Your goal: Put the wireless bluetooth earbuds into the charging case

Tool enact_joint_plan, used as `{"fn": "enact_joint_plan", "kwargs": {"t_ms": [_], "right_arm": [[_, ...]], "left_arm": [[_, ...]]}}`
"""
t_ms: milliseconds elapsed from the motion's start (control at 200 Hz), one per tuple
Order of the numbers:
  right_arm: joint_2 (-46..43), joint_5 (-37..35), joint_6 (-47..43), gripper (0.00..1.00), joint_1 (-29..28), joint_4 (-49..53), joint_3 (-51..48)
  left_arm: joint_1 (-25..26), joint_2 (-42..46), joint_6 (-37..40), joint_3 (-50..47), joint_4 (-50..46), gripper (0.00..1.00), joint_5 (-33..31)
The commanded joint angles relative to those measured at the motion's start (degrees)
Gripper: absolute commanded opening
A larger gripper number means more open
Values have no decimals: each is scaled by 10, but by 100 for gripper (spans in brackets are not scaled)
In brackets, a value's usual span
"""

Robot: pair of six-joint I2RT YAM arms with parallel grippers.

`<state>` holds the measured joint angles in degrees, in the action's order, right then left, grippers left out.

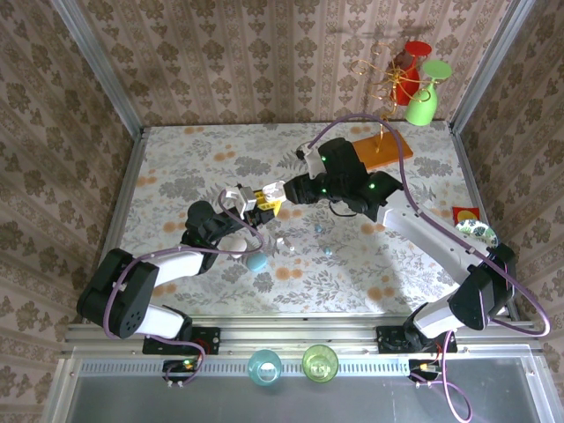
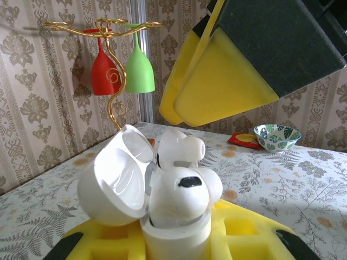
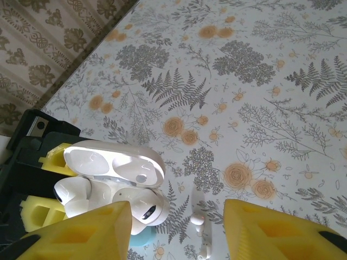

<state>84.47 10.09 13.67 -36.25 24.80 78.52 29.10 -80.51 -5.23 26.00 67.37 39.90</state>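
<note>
Now, over the floral surface (image 3: 271,81), the right tool (image 3: 177,208) hangs spread and empty just above the left tool (image 1: 236,201), which is pinching an open white charging case (image 2: 114,187); two white earbuds (image 2: 181,197) stick up from it.

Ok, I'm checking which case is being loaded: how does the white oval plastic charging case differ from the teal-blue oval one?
The white oval plastic charging case is clamped in the left gripper, off the floral tabletop; the teal-blue oval case lies on it. The white case's lid stands open with white earbuds poking out; the blue case looks closed from above. Both are smooth, rounded ovals.
</note>
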Motion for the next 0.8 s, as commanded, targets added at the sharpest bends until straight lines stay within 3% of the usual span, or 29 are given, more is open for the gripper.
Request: {"fn": "enact_joint_plan", "kwargs": {"t_ms": [0,795], "right_arm": [[0,12,-4,48,0,-4,-3],[36,31,-18,48,-13,-1,16]], "left_arm": [[-5,9,-12,4,27,0,11],[-6,6,-26,16,32,0,18]]}}
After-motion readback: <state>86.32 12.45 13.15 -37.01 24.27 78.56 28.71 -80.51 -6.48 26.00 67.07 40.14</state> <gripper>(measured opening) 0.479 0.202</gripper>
